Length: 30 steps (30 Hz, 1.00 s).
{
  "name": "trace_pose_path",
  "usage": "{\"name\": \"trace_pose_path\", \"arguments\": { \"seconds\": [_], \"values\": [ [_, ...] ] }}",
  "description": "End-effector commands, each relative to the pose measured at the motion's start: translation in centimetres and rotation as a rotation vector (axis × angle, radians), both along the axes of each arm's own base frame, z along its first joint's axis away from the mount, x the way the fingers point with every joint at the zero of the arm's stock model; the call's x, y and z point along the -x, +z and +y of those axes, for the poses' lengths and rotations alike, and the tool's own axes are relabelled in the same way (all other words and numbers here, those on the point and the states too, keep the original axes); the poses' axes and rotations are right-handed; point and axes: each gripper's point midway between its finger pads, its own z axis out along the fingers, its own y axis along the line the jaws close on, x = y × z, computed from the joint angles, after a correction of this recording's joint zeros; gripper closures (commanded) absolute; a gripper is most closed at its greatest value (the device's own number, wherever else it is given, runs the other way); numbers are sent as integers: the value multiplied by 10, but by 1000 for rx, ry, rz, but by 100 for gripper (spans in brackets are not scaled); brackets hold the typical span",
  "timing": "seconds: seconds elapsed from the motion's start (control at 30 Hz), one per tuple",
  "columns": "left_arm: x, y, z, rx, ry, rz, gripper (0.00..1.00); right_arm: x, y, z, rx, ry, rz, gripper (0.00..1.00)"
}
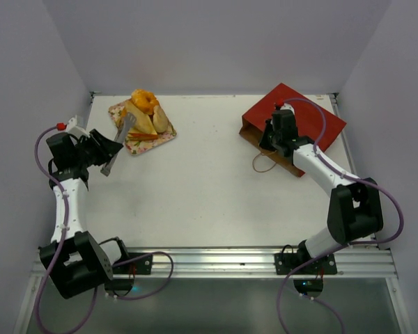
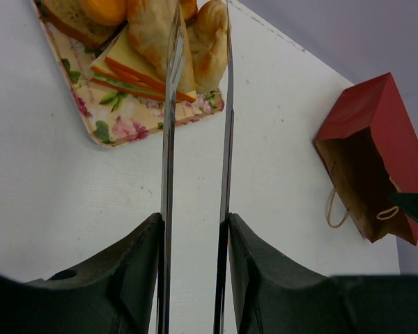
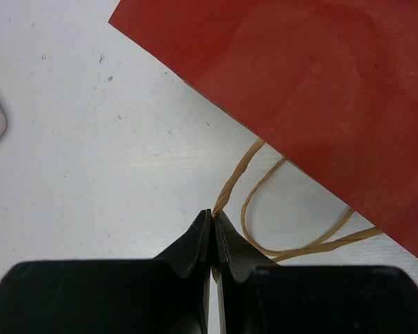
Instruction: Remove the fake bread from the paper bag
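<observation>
Top external view: the fake bread (image 1: 143, 111) is heaped on the floral tray (image 1: 157, 144) at the far left of the table (image 1: 209, 188). The paper bag (image 1: 287, 104) lies flat at the far right, well apart from it.
Left wrist view: the left fingers (image 2: 143, 257) clasp metal tongs (image 2: 169, 139) between them. The tong arms stand slightly apart with nothing in them, and their tips reach over the pile, above the sandwich wedge (image 2: 136, 73).
Right wrist view: the right fingers (image 3: 195, 240) are pressed together and appear to pinch the bag's cord handle (image 3: 237, 174) at their tips.
Bag inside: the brown lining seen through the mouth looks bare, but the deep end is hidden.
Progress: probably almost done, unless a piece sits out of sight deep inside.
Risk, tongs: if the clasp is slack, the tongs could twist or slide out and drop onto the tray or table.
Risk, pile: the pieces are stacked high on a small tray, so a careless sweep of the tong tips could knock the doughnut (image 1: 145, 99) or a roll off.
Risk, bag: if the right arm moves while pinching the cord, the light bag could drag, flip or tear at the handle.
Risk, early stop: a piece could be left inside if the hidden end goes unchecked.
</observation>
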Motion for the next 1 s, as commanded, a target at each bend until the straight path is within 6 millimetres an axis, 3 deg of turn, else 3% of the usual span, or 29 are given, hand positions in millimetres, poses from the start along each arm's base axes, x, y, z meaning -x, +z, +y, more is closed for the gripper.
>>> {"name": "trace_pose_path", "arguments": {
  "seconds": [0.0,0.17,0.5,0.73,0.77,0.9,0.97],
  "values": [
    [7,20,-2,-35,-21,-53,55,0,19,-3,-5,-1,-52,91],
    [17,30,-15,-18,-67,-88,55,3,17,-5,7,-10,-42,90],
    [27,38,-61,-43,-159,-116,58,14,14,-19,53,-46,-35,72],
    [29,42,-85,-53,-190,-128,58,25,26,-26,65,-57,-62,51],
    [29,42,-86,-55,-191,-131,58,26,28,-26,61,-52,-69,42],
    [29,39,-95,-57,-207,-128,58,30,36,-25,48,-40,-98,28],
    [31,37,-103,-61,-222,-127,58,31,39,-25,47,-36,-105,25]
  ]
}}
